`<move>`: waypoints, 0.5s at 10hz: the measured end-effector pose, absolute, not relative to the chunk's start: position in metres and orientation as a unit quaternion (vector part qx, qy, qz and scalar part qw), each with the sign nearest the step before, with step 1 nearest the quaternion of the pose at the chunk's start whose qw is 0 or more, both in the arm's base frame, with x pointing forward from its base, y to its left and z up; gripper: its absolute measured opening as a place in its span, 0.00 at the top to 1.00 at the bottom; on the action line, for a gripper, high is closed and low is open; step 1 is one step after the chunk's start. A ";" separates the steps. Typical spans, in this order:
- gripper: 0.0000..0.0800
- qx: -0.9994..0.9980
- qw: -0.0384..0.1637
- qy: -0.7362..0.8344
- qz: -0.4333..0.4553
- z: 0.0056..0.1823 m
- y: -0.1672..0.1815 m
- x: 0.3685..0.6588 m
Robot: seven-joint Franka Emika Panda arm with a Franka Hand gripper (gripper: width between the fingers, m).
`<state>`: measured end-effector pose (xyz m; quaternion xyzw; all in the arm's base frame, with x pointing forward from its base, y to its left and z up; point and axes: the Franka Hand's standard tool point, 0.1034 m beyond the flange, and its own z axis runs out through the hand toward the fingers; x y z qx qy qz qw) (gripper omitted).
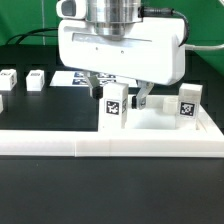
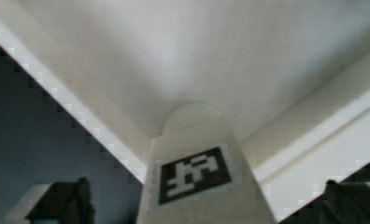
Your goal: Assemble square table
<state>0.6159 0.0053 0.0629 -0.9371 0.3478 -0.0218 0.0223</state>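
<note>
The square table's top is a thick white slab (image 1: pixel 60 128) lying flat, seen close up in the wrist view (image 2: pixel 200 50). A short white leg (image 1: pixel 115 104) with a black-white tag stands upright on it, and its tag shows in the wrist view (image 2: pixel 196 172). My gripper (image 1: pixel 121 95) hangs right over this leg, open, one dark finger (image 2: pixel 61 200) on each side with a gap to the leg. Another tagged leg (image 1: pixel 188 103) stands on the slab toward the exterior view's right. Two more legs (image 1: pixel 37 78) (image 1: pixel 8 79) lie on the black table at the back left.
A long low white wall (image 1: pixel 110 151) runs along the near side of the slab. The marker board (image 1: pixel 72 78) lies flat behind the gripper. A further white block (image 1: pixel 2 101) shows at the exterior view's left edge.
</note>
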 end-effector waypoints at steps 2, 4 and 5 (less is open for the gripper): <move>0.19 -0.937 0.022 0.348 -0.022 0.063 0.005 0.616; 0.19 -0.943 0.023 0.332 -0.022 0.065 0.004 0.615; 0.19 -0.957 0.029 0.287 -0.023 0.073 0.001 0.609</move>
